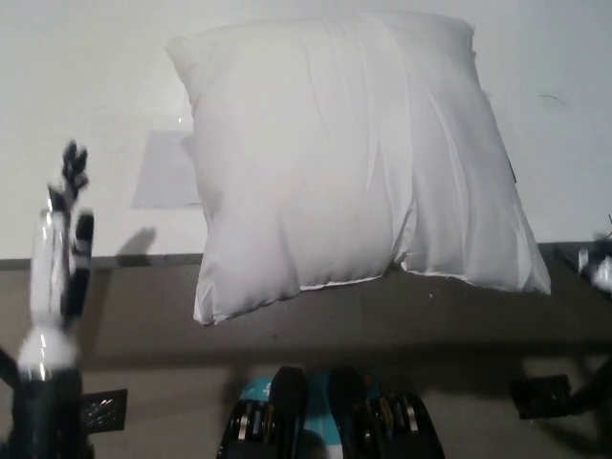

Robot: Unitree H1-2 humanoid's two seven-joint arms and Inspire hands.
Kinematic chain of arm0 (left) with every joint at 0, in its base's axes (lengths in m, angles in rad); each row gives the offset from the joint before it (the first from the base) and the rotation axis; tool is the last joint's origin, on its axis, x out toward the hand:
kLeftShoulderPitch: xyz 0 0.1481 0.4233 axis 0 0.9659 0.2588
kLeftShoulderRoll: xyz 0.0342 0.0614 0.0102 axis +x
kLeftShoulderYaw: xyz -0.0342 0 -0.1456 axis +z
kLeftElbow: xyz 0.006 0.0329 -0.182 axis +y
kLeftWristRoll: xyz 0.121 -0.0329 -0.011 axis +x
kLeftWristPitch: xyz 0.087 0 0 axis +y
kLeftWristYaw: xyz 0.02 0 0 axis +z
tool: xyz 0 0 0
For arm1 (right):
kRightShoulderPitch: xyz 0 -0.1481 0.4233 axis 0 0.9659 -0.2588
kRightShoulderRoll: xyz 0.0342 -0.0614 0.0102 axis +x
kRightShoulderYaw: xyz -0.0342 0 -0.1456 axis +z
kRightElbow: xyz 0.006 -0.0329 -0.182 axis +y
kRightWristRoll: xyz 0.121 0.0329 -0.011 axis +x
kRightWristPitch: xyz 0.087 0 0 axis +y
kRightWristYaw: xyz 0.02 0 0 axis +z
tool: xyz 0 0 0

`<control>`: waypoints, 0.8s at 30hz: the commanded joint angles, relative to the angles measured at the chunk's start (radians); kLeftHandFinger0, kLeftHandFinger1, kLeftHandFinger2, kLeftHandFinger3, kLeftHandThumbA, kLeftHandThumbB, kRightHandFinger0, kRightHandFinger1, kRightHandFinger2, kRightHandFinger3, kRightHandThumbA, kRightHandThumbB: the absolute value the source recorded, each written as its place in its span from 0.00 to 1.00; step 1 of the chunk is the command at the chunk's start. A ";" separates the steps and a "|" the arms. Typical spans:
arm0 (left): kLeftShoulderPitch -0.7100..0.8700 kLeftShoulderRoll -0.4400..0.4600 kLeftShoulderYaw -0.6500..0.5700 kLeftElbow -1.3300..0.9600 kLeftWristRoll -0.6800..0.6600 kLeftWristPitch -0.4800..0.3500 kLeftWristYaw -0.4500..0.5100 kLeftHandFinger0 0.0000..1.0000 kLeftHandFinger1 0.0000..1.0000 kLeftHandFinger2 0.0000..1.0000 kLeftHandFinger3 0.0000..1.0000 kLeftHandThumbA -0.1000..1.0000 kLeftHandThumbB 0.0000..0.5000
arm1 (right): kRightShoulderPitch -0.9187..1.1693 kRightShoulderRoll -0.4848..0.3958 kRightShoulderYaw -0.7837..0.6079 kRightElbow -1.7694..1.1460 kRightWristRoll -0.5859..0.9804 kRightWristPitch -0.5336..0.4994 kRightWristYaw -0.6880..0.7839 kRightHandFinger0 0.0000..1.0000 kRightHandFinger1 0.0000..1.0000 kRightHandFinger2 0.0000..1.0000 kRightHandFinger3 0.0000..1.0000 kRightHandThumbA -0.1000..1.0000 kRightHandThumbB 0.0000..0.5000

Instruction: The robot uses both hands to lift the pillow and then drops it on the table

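Lying on the white bench point(86, 115), its near corners overhanging the edge, the pillow point(354, 153) sits between the hands. Left hand point(59, 258) stands well clear, fingers point(73, 167) spread, empty; right hand point(601, 271) barely shows, its state unclear.

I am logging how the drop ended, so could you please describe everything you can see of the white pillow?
The white fabric pillow is plump, roughly square and softly creased, with a deep fold running down its right part and a seamed lower edge. It lies on the pale table, and its near corners hang past the table's front edge. Neither hand touches it: the white left hand stands open at the lower left, well apart, and the right hand barely shows at the right border.
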 commanded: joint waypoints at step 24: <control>0.237 -0.085 -0.021 0.153 -0.118 -0.137 -0.069 1.00 1.00 1.00 1.00 1.00 0.34 | 0.299 0.123 0.072 0.418 -0.190 -0.483 -0.197 1.00 1.00 1.00 1.00 1.00 0.31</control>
